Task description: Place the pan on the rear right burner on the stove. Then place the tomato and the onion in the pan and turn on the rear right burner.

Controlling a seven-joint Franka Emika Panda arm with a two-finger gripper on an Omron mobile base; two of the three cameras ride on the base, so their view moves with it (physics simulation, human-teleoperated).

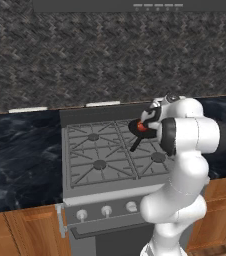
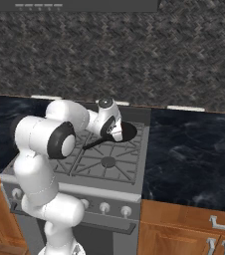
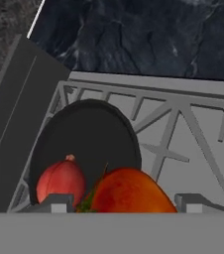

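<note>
The pan (image 3: 86, 144) sits on the rear right burner of the stove (image 1: 92, 165), and in the hand view the onion (image 3: 60, 182) already lies in it near the rim. The tomato (image 3: 131, 192) sits between the fingers of the end effector (image 3: 126, 202), which are set wide on both sides of it; they seem clamped on it, though I cannot see the contact itself. The risk, I think, is in the release: the tomato is round and hangs close to the near edge of the pan, so it may roll over the low rim onto the grate, or knock the onion. The pan handle (image 2: 95, 143) points toward the front, under the arm, and a careless move toward the knobs (image 1: 106, 211) could push it. The dark surface (image 2: 194, 159) beside the stove is not in the way.
</note>
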